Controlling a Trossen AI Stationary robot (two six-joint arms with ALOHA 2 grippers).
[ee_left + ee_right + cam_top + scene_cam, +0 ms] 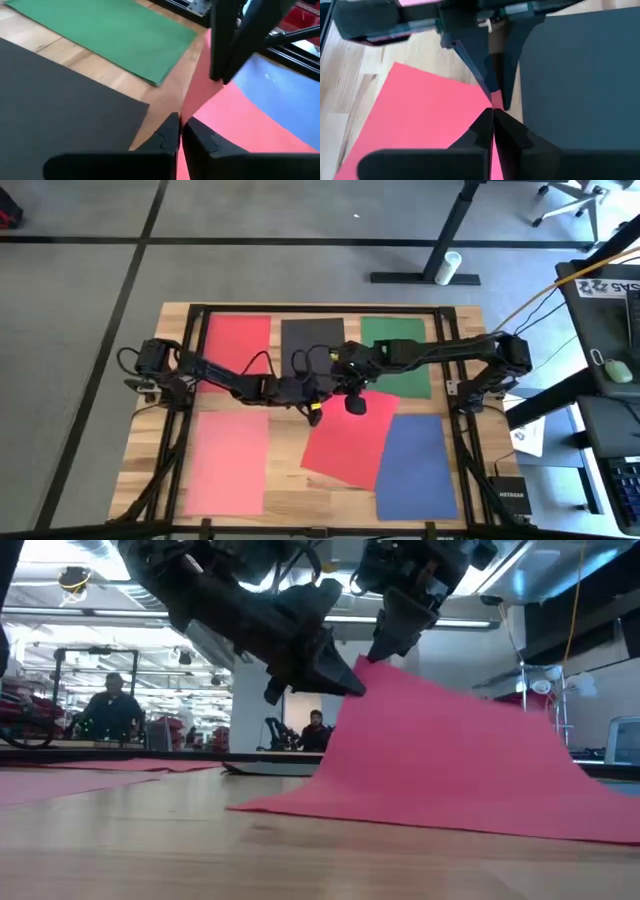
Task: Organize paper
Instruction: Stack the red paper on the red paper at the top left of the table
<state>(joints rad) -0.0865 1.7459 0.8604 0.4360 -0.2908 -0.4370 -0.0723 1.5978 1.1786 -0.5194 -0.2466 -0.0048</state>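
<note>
Both pinching one raised corner of the tilted red sheet (345,442) mid-tabletop (290,505): left gripper (316,416) fingers closed, right gripper (352,388) fingers closed.

Matte red paper (345,442); smooth light wood table (290,502).

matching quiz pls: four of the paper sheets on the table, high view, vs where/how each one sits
Column one:
1. thin flat black paper sheet
2. thin flat green paper sheet
3. thin flat blue paper sheet
4. tilted red paper sheet

Column two:
A. near right corner, flat
B. far row, middle
C. one corner lifted, pinched by both the left gripper and right gripper
D. far row, right

Pairs: 1-B, 2-D, 3-A, 4-C
</note>
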